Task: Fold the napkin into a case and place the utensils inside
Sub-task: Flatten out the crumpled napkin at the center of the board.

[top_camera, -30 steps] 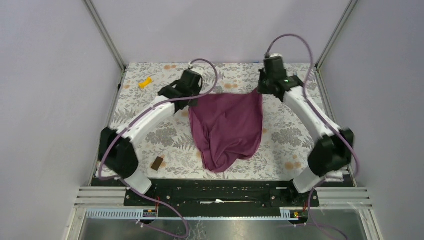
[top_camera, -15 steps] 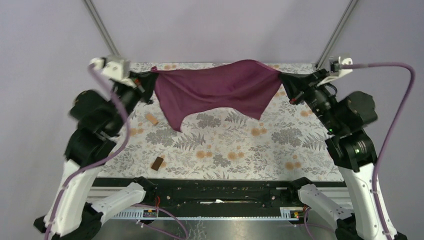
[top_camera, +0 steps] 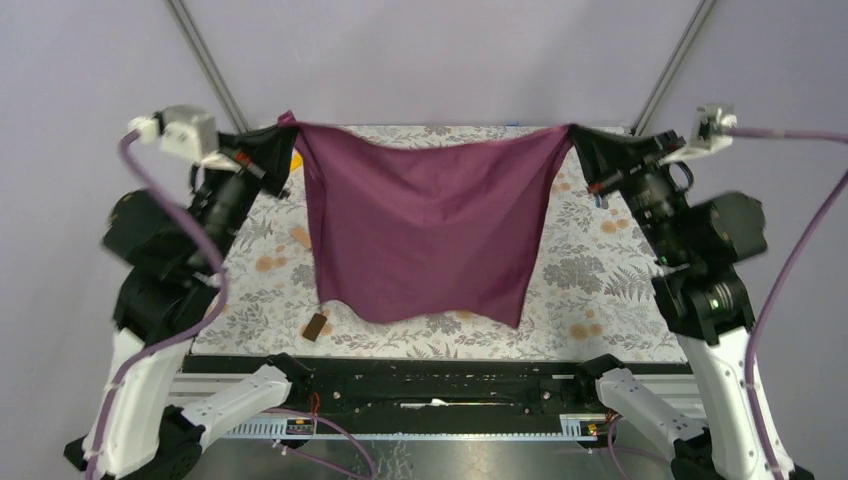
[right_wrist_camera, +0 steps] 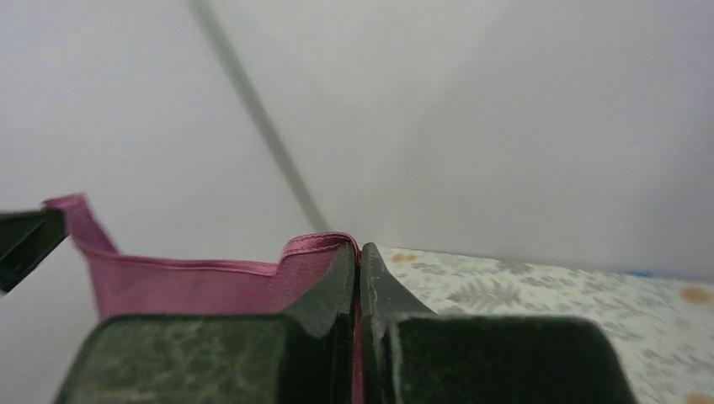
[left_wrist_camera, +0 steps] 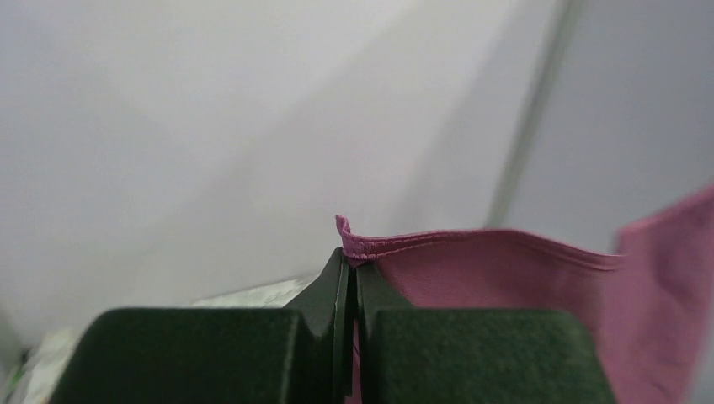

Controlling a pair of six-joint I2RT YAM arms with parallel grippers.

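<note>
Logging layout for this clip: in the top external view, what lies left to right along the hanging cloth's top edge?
Left arm's black gripper, jaws shut on a corner → plum-magenta square cloth napkin, hanging spread → right arm's black gripper, jaws shut on the other corner.

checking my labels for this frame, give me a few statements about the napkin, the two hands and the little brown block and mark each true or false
1. The left hand is shut on a top corner of the napkin. True.
2. The napkin lies flat on the table. False: it hangs spread out in the air between the two hands.
3. The right hand is open and clear of the cloth. False: it is shut on the napkin's other top corner.
4. A small brown block lies on the table near the napkin's lower left corner. True.
</note>
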